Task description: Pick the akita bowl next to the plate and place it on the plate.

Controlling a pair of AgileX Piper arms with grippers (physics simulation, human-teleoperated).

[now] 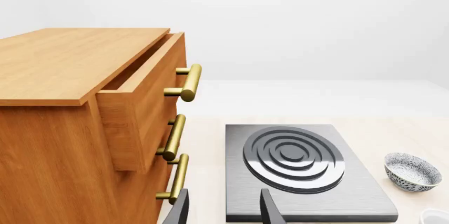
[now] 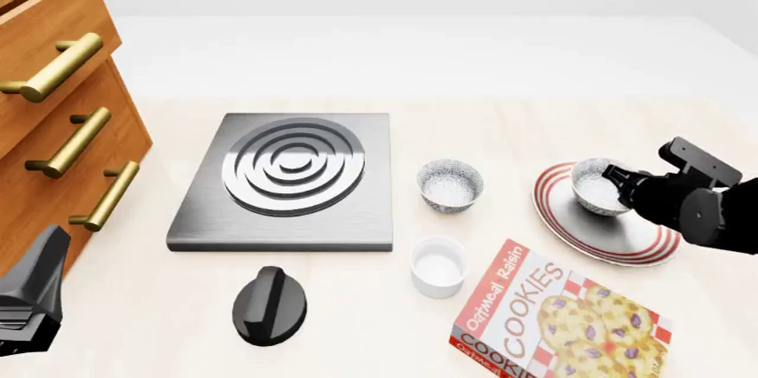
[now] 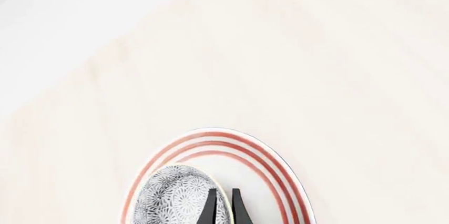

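1. Two dark fingers of the left gripper [image 1: 223,209] stood well apart in the left wrist view, with nothing between them. Just beyond them lay a square grey stove plate [image 1: 306,171] with silver rings. Beside the gripper rose a wooden cabinet [image 1: 77,129] with brass handles, its top drawer [image 1: 144,92] pulled partly out. To the right of the stove plate sat a speckled bowl [image 1: 412,171], well clear of the fingers.

2. In the front view the right gripper [image 2: 613,177] reached in over the plate [image 2: 604,236], its fingers at the rim of the akita bowl [image 2: 598,187]. That bowl was within the plate's red rings, towards the back edge; whether it rested on the plate or hung just above it could not be told. The second speckled bowl [image 2: 450,185] stood apart from this gripper, between the plate and the stove plate [image 2: 290,181]. A white ramekin [image 2: 438,264], a black knob [image 2: 270,305] and a cookie box [image 2: 556,320] lay nearer the camera. The left gripper [image 2: 34,294] hung low beside the cabinet [image 2: 59,129], far from all of these.

3. The right wrist view showed the right gripper [image 3: 223,208] clamped on the akita bowl [image 3: 175,197], one finger either side of its rim, over the plate [image 3: 281,182].
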